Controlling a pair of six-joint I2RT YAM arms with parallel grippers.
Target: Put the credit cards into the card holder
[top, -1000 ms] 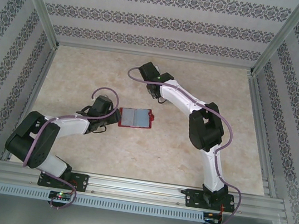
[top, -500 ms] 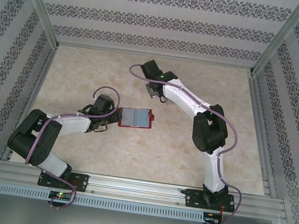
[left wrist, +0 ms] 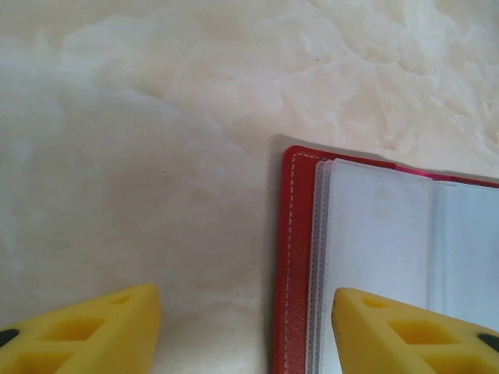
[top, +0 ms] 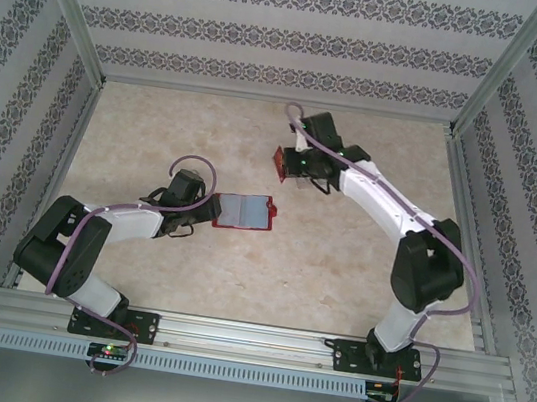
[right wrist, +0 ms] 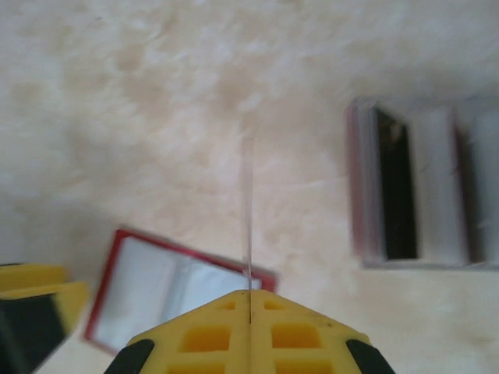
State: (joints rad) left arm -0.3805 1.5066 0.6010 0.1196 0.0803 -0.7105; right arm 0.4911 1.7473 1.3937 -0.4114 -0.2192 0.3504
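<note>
The right fingers (right wrist: pixel 249 302) are pinching together on a red card (top: pixel 279 162), carrying it edge-on over the worktop (top: pixel 340 262) at the upper centre of the overhead view. The open wallet (top: pixel 245 212) is lying at centre left, and the left fingers (top: pixel 209 210) are standing apart across its left edge without clamping it. The thin card may be prone to twisting in so narrow a pinch. It could also catch a pocket lip and shove the loose wallet along. A grey slotted stand (right wrist: pixel 421 187) is sitting nearby.
</note>
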